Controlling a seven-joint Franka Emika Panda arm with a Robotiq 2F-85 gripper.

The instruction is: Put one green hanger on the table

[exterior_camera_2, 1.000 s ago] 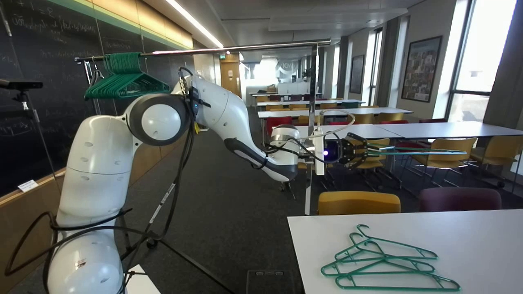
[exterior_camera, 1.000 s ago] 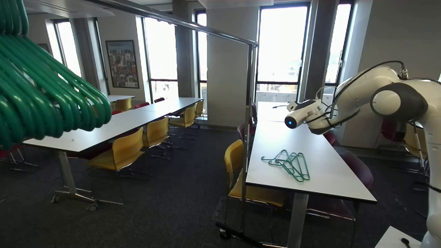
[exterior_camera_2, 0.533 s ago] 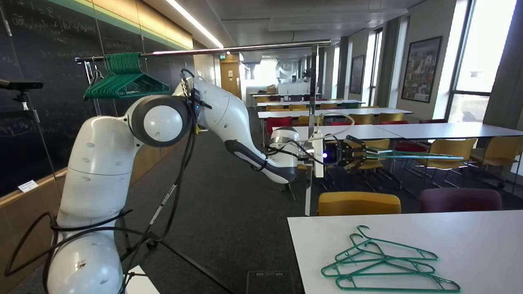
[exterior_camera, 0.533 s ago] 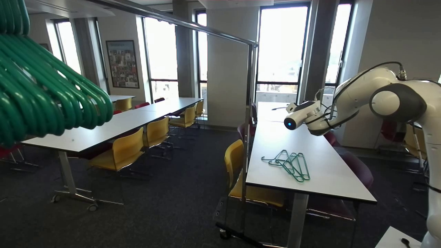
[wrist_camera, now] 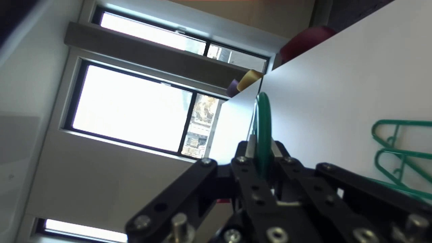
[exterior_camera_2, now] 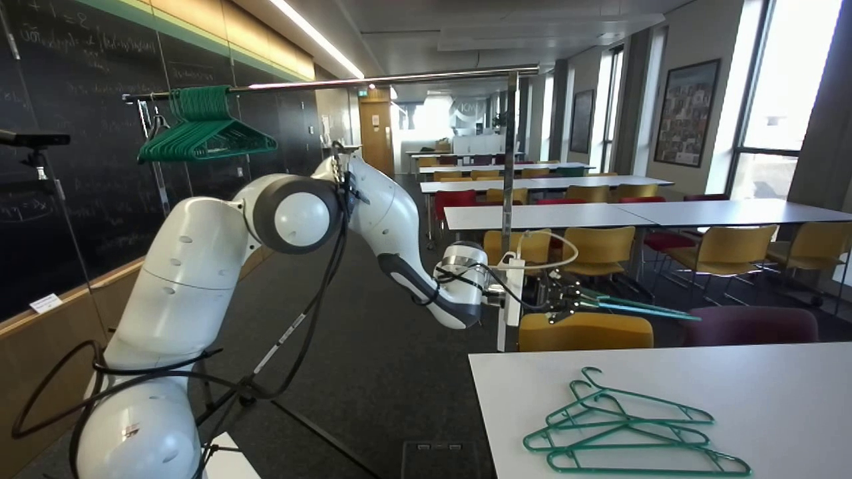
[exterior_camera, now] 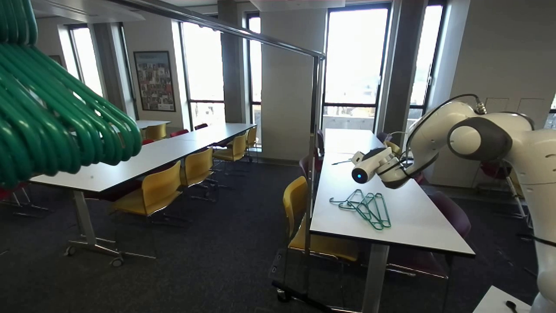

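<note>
Black two-finger end effector is pinching the thin green plastic-looking triangular hanger, jutting right in an exterior view, airborne, not yet on the white rectangular bench. Should be light, stiff, slick: hold a straight bar, firmly.

Thin green hanger, held aloft, slightly tilted, apart from the white table
</note>
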